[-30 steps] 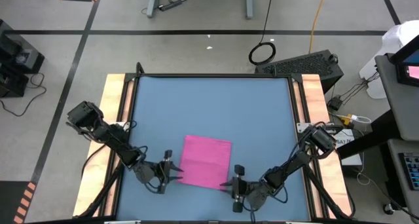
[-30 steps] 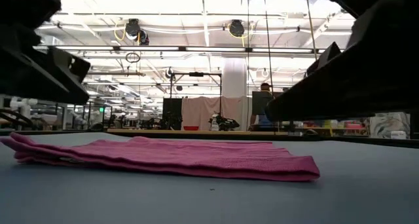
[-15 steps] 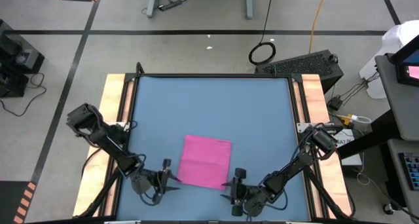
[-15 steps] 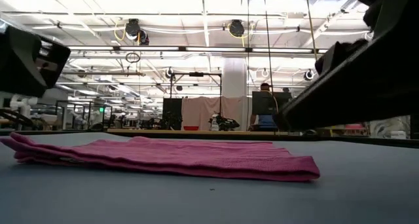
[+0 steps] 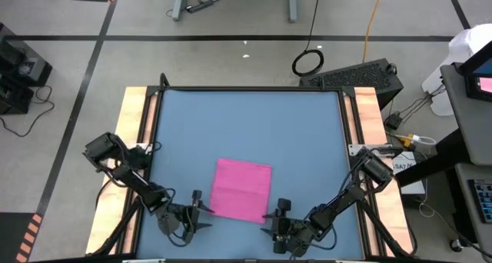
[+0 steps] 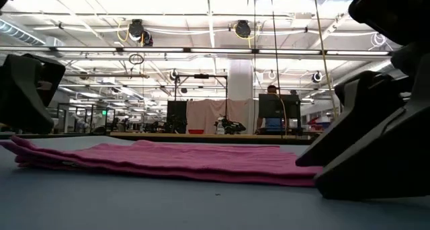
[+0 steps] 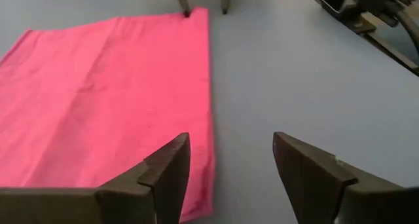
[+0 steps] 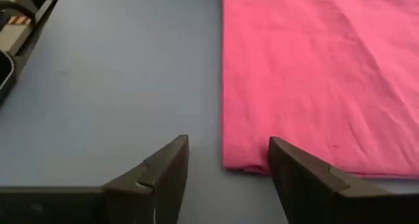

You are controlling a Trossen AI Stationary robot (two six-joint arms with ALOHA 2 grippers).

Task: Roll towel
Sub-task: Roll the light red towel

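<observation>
Flanking the near edge of the towel (image 5: 241,189), both grippers sit low at the table's (image 5: 246,124) near side; the left gripper (image 5: 197,208) rests just beside the near left corner, jaws spread and empty, one finger over the cloth's edge in its wrist view; the towel lies flat, folded, near the table's middle front; the right gripper (image 5: 277,219) waits just off the near right corner, likewise spread and empty, probably so both can pinch the near hem together to start the roll.
</observation>
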